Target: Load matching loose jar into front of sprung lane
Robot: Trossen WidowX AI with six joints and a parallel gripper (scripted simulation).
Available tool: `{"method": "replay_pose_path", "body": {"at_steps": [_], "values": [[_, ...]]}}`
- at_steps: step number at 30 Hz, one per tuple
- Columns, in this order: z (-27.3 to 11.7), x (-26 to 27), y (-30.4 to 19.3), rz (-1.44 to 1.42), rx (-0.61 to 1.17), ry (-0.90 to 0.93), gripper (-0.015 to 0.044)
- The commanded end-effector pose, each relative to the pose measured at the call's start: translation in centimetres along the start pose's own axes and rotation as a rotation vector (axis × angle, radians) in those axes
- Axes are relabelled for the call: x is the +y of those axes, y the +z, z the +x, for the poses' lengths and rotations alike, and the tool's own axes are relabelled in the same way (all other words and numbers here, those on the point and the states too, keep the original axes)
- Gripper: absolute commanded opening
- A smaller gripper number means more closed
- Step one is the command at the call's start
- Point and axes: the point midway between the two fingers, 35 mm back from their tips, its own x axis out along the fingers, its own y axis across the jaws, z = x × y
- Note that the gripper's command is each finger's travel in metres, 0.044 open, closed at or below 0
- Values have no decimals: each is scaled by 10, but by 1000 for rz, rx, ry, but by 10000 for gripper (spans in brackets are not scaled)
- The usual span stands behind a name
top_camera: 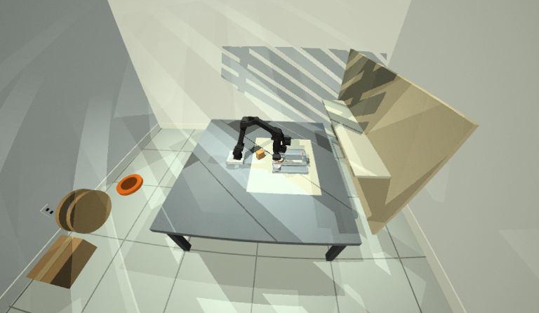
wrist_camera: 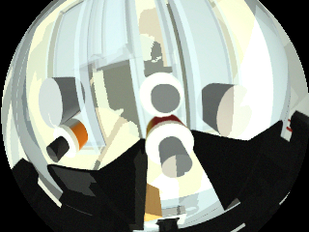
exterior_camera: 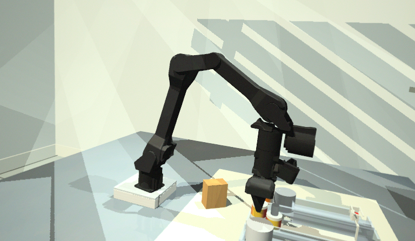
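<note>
While our gripper (exterior_camera: 258, 206) is clamped on the rigid, probably slippery red-banded jar (exterior_camera: 256, 211) at the lane's (exterior_camera: 318, 218) front end, touching its twin (exterior_camera: 274, 218), we judge a grip high on the body safest.

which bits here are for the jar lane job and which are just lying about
For the job: black hand, shut on the red-banded jar; matching white-lidded jar; clear sprung lane.
Lying about: wooden block; grey cylinders; orange bowl.
</note>
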Motion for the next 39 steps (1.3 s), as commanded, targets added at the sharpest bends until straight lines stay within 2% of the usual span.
{"method": "replay_pose_path", "body": {"at_steps": [1, 39], "values": [[-3, 0, 7, 5, -23, -2, 0], [4, 0, 9, 5, -23, -2, 0]]}}
